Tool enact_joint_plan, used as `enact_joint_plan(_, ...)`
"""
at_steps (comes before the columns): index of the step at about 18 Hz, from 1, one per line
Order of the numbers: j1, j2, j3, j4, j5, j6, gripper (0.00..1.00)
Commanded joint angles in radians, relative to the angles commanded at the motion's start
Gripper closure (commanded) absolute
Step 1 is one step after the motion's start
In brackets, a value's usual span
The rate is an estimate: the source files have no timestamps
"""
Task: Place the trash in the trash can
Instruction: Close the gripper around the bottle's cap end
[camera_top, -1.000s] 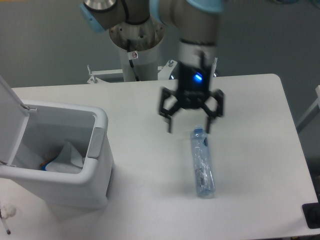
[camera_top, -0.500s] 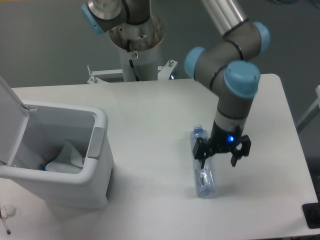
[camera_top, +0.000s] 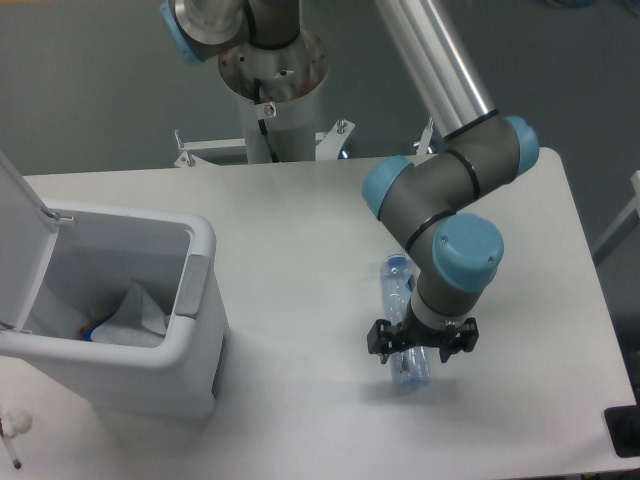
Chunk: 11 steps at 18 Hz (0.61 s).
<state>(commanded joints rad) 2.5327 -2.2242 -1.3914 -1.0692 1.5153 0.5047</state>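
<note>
Bare white surface (camera_top: 290, 330) lies between the clear crushed plastic bottle (camera_top: 398, 290) and the big white rectangular plastic bin (camera_top: 195, 300). The bin's mouth is uncovered, its hinged white lid (camera_top: 20, 230) raised on the far left side.

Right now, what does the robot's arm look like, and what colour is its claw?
The arm is made of round grey tubes, one long shiny silver tube, and light blue caps on the joints. It grows from a round grey base that wears a small white sticker with red on it. The gripper at the end is small, black and has two fingers.
</note>
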Motion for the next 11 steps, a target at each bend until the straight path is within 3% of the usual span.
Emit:
enact_joint_plan(2, -0.026, -0.028, 0.021, 0.0, 0.064, 0.002, 0.03)
enact_joint_plan(6, -0.035, -0.064, 0.04, -0.002, 0.08, -0.008, 0.04)
enact_joint_plan(7, -0.043, -0.071, 0.04, -0.002, 0.086, -0.009, 0.09)
enact_joint_plan(11, -0.045, -0.071, 0.038, -0.011, 0.085, -0.009, 0.48)
